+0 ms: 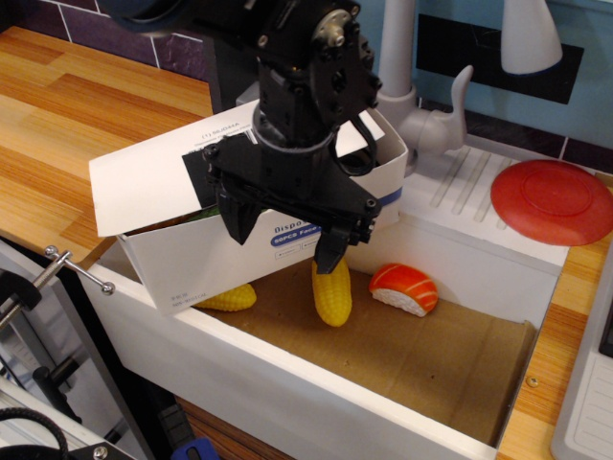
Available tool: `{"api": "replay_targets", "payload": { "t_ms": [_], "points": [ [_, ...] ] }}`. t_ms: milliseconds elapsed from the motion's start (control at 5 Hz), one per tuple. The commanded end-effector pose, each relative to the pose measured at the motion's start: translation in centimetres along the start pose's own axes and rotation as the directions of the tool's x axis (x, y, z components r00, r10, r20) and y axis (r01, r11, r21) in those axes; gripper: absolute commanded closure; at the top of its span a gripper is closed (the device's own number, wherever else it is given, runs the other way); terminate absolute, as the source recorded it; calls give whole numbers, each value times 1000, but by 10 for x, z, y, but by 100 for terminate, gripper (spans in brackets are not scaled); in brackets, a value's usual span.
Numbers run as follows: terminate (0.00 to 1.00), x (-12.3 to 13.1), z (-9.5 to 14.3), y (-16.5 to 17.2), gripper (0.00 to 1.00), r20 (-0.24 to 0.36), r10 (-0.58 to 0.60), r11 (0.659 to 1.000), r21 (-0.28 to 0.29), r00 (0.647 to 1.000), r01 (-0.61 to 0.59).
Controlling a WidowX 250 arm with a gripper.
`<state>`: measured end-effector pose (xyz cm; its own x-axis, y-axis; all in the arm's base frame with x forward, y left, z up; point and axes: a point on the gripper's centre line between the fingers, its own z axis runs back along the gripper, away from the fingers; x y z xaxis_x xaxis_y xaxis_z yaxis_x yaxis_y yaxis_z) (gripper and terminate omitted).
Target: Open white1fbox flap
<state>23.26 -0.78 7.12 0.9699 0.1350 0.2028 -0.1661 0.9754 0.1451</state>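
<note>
Overhead, end effector (283,238) spread over white1fbox (211,259), flap (163,177) half-raised

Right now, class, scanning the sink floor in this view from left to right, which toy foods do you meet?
Yellow corn cob half under the white box → corn cob below the gripper → salmon sushi.

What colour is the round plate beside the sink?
Red, as the only view, observation.image, shows: the plate.

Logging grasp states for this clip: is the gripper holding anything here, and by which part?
Nothing is visibly held. The gripper hangs open in front of the white1fbox, its fingers spread over the printed side; the flap is partly raised. Contact cannot be told.
</note>
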Motion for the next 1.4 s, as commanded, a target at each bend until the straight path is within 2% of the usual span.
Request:
{"api": "replay_targets", "payload": {
  "t_ms": [0, 400, 600, 800, 1200],
  "points": [
    [0, 0, 0, 0, 0, 0, 0, 1000, 0, 1000, 0],
    [0, 20, 2, 1, 0, 93, 30, 999, 21, 995, -32],
    [0, 30, 2, 5, 0, 114, -17, 1000, 5, 993, 17],
    [0, 36, 6, 7, 0, 126, -41, 999, 25, 991, 38],
    [0, 44, 23, 20, 0, 139, -94, 991, 104, 986, 80]
  ]
}}
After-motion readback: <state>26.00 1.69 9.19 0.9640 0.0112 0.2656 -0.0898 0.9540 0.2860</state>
